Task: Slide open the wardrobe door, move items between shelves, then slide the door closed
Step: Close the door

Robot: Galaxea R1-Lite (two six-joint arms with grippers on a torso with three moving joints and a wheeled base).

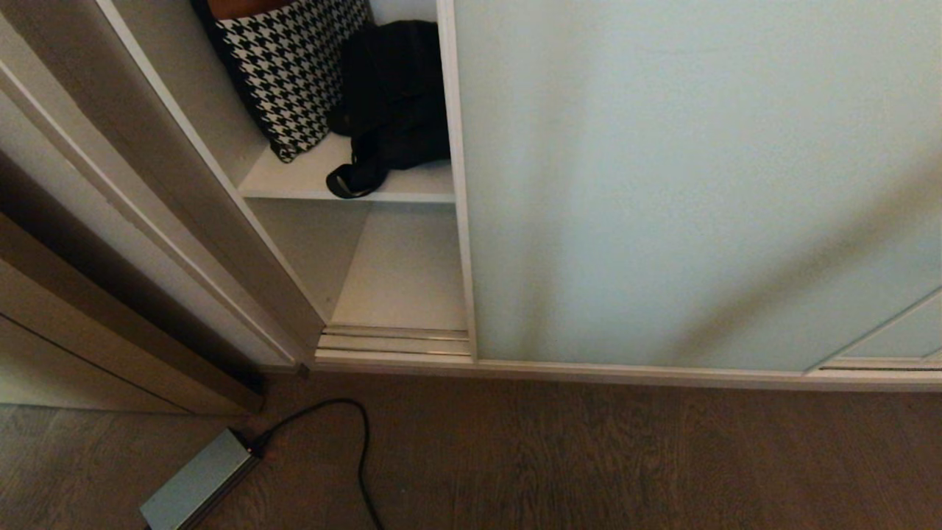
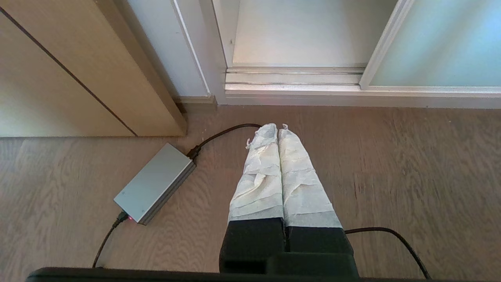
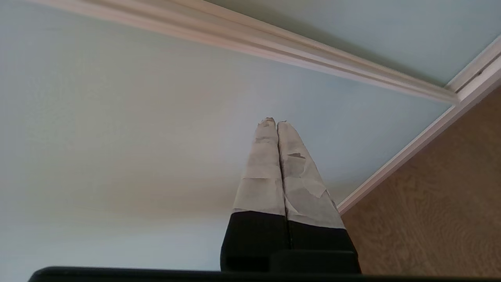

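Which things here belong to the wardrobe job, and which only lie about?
Job: sliding wardrobe door, houndstooth cushion, black bag, upper shelf, lower shelf.
Lying about: grey power brick, black cable.

Left gripper (image 2: 277,126), right gripper (image 3: 276,120): long tapered jaws wrapped in wrinkled white tape, black bases.

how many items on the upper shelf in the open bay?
2: houndstooth cushion leaning at the left, black bag beside it against the door frame. More may be hidden behind the door.
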